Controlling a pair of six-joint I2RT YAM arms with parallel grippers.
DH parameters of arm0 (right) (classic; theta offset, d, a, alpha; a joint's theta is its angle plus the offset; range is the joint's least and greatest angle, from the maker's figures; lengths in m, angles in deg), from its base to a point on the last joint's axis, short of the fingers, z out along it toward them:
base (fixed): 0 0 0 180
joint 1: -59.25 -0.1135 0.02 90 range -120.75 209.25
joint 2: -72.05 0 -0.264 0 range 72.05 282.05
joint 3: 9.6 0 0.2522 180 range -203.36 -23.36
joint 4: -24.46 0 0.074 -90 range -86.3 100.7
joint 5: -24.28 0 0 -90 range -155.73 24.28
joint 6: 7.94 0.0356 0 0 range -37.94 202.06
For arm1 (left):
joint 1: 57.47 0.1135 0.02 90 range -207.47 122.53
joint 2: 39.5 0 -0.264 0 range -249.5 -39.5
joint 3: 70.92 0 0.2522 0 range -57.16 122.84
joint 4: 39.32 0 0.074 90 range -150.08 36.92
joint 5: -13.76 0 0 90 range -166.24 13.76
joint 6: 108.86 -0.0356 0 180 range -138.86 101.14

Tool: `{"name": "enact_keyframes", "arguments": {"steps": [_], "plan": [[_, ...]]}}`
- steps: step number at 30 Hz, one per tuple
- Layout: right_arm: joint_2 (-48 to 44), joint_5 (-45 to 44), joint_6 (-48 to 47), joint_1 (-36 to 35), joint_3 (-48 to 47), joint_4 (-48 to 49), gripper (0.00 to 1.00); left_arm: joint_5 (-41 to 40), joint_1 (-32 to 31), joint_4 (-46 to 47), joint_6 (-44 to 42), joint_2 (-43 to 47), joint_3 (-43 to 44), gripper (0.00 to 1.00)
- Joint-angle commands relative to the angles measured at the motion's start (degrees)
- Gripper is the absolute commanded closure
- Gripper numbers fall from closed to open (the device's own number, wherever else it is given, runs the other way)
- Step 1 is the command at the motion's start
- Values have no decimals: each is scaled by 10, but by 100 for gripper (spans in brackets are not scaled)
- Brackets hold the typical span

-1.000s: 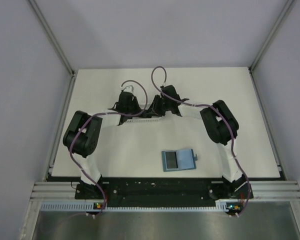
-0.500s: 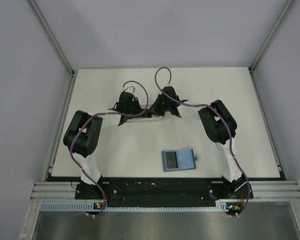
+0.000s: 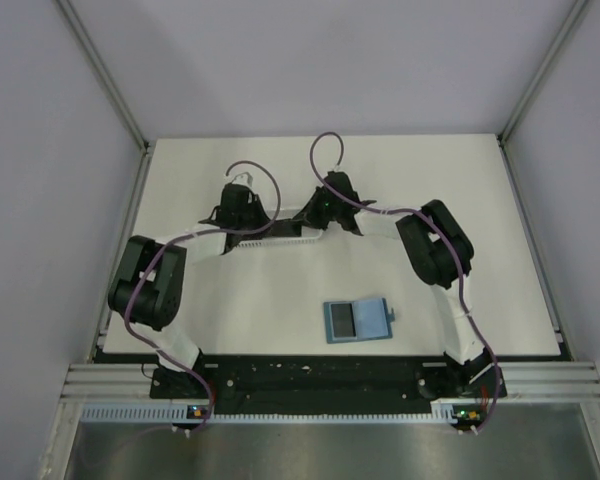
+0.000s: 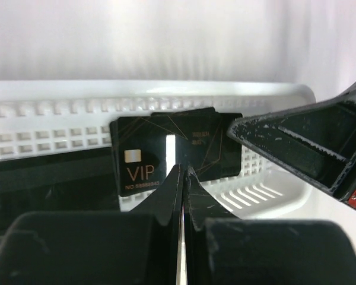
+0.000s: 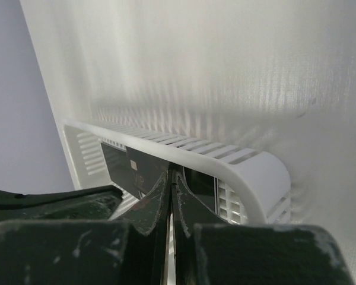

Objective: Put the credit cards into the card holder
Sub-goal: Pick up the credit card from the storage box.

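The left arm is swinging its elbow out to the left, and the left end effector (image 4: 183, 173) is sliding with it along the white basket (image 4: 273, 95) at the far side of the counter (image 3: 280, 290). Its jaws are staying pressed together, tips sitting right at the lower edge of the black credit cards (image 4: 143, 155). Those cards are standing in the basket against its slotted wall, the front one reading VIP. Whether one is actually pinched, I cannot tell. At the other end of the basket, the right end effector (image 5: 171, 176) is now squeezing fully closed after being partly open a moment ago. Its tips are sitting at the basket's rim with a dark card showing behind them, and a grip there is not clear either. The teal card holder (image 3: 358, 320) is lying open well apart, near the front of the counter, untouched. So the pick is looking like it is only getting underway, with no card travelling to the holder yet
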Motion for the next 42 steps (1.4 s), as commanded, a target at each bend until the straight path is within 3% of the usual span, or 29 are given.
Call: {"name": "enact_keyframes", "arguments": {"steps": [1,15,22,29,42], "plan": [[-6,1,-6,1,6,23,100,-12,27,-3,14,34,-7,100],[-28,-17,-84,1,-16,-36,81,-106,44,-66,4,0,35,100],[-33,-24,-115,0,-42,-77,70,-44,44,-47,5,-28,33,100],[-21,-38,-140,-7,-80,-135,68,-5,41,-27,4,-45,33,100],[3,-7,-131,-9,-99,-139,68,20,28,-13,8,-75,33,100]]}}
